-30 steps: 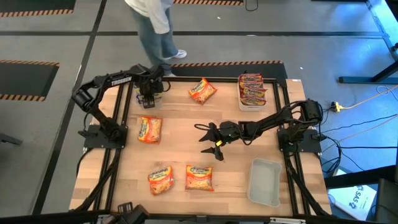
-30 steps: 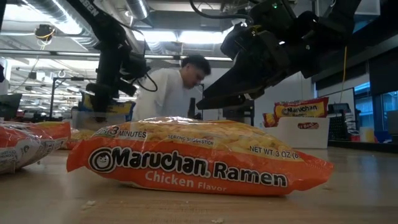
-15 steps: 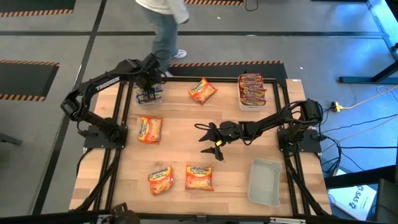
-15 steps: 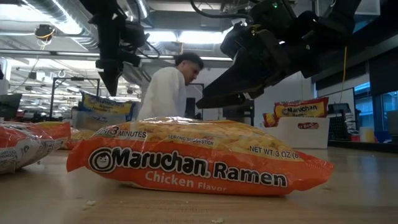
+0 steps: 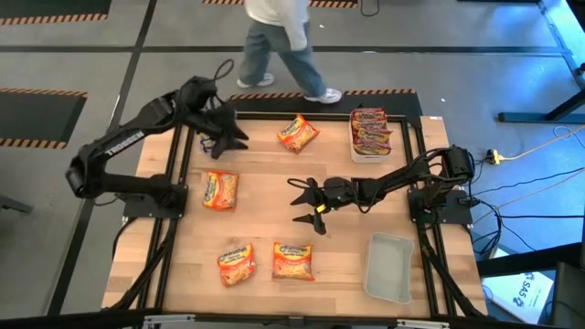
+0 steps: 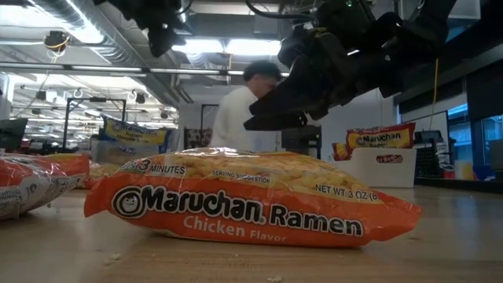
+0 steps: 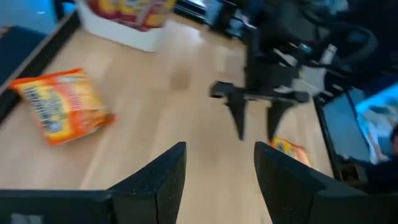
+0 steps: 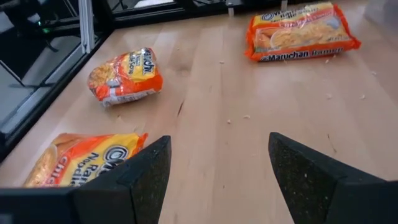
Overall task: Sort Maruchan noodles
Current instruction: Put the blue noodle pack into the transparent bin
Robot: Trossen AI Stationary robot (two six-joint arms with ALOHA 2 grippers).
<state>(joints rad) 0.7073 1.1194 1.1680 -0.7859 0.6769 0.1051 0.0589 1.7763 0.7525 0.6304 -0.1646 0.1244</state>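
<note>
Lying flat, orange Maruchan noodles [image 6: 251, 196]

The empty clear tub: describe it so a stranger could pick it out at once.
In the high view, start at the right arm's base on the table's right edge. Go toward the table's near right corner: the empty clear tub sits there alone. Unlike the white tub in the far right corner, which is stacked with ramen packets, it holds nothing.

Two dark jointed arms, white lettering on the left arm [image 5: 123, 139], black tapered end effector fingers [image 8: 143, 180]
</note>
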